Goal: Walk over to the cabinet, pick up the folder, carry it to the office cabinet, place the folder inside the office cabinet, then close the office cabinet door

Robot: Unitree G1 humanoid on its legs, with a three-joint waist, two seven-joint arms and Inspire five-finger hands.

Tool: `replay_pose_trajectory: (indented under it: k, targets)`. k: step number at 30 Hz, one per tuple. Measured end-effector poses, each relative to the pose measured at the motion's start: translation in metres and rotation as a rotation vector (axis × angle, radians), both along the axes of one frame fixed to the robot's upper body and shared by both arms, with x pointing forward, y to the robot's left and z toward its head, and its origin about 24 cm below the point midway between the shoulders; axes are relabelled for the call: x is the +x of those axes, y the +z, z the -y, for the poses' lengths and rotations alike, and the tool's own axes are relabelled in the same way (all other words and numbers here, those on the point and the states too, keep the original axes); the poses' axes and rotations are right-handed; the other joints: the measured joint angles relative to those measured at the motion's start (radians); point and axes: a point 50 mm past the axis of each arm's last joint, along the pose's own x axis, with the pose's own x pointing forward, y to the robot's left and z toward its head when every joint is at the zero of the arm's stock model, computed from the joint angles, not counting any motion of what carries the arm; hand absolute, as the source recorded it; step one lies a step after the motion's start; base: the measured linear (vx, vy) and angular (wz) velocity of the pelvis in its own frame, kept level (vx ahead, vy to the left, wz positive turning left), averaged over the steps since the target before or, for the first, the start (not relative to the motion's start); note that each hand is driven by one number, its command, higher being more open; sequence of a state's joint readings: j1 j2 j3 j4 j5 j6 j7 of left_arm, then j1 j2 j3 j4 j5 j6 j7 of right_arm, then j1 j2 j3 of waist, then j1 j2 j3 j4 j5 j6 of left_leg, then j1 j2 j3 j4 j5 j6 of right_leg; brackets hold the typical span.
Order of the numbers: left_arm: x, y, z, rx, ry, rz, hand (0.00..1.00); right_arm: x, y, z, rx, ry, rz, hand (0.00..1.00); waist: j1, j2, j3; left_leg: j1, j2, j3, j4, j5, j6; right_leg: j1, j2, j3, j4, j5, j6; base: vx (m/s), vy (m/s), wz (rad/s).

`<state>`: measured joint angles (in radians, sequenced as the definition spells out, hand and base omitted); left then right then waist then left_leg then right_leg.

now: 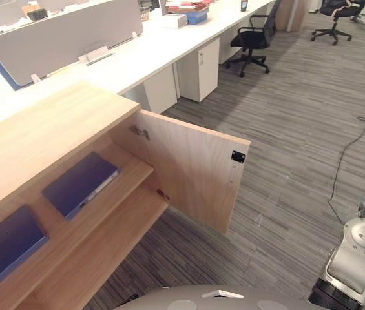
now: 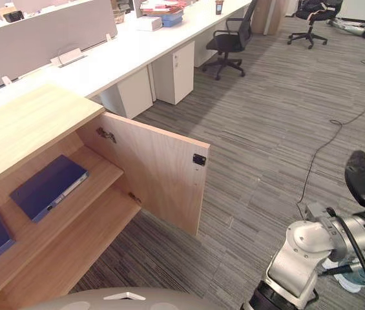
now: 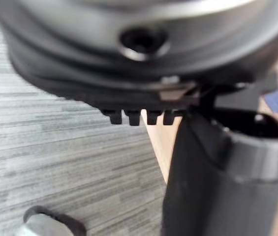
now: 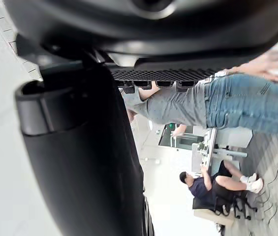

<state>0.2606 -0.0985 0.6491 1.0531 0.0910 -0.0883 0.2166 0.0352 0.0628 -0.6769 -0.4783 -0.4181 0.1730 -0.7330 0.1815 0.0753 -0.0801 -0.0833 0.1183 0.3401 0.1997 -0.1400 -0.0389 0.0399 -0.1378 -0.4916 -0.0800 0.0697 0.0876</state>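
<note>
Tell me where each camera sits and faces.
Left eye view: on the head, looking down at the open cabinet and a blue folder.
Right eye view: beside it, same scene, plus the right hand.
Left wrist view: along the left hand, toward carpet.
Right wrist view: along the right hand, toward people.
Both eye views share the cabinet door.

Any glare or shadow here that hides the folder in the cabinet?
Left eye view: even room light; the white desk glares mildly, the open door casts a soft shadow on the carpet under it, and the blue folder on the shaded shelf is plainly readable. Right wrist view: the right hand is dark against bright surroundings.
</note>
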Motion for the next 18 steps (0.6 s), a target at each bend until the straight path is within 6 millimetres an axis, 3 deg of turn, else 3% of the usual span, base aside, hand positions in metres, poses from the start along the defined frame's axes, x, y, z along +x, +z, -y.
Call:
replay_pose_trajectory:
  k: [6, 10, 13, 18]
  targets:
    - [0.002, 0.000, 0.000, -0.005, -0.007, 0.007, 1.00, 0.007, -0.038, 0.015, 0.199, 0.023, -0.035, 1.00, 0.001, -0.009, 0.006, -0.017, -0.001, -0.004, 0.025, -0.014, 0.005, -0.004, -0.006, -0.003, 0.000, 0.003, 0.005, -0.02, 0.056, 0.02]
    - [0.003, 0.000, -0.003, -0.001, -0.012, 0.011, 1.00, 0.033, -0.056, 0.016, 0.348, 0.126, 0.012, 1.00, 0.001, -0.016, 0.014, -0.034, -0.005, -0.012, 0.039, -0.019, 0.010, -0.010, -0.011, -0.015, 0.000, 0.006, 0.009, -0.01, 0.054, 0.07]
    - [0.005, 0.000, -0.002, -0.004, -0.015, 0.016, 1.00, 0.059, -0.051, 0.019, 0.373, 0.243, 0.055, 1.00, 0.005, -0.022, 0.034, -0.036, -0.012, -0.023, 0.039, -0.018, 0.013, -0.009, -0.016, -0.024, 0.000, 0.008, 0.011, 0.00, 0.064, 0.11]
    - [0.003, 0.000, -0.002, -0.010, -0.022, 0.014, 1.00, 0.104, -0.018, 0.023, 0.308, 0.437, 0.122, 1.00, 0.010, -0.025, 0.054, -0.037, -0.022, -0.040, 0.036, -0.014, 0.019, -0.005, -0.021, -0.041, -0.005, 0.009, 0.013, -0.01, 0.050, 0.11]
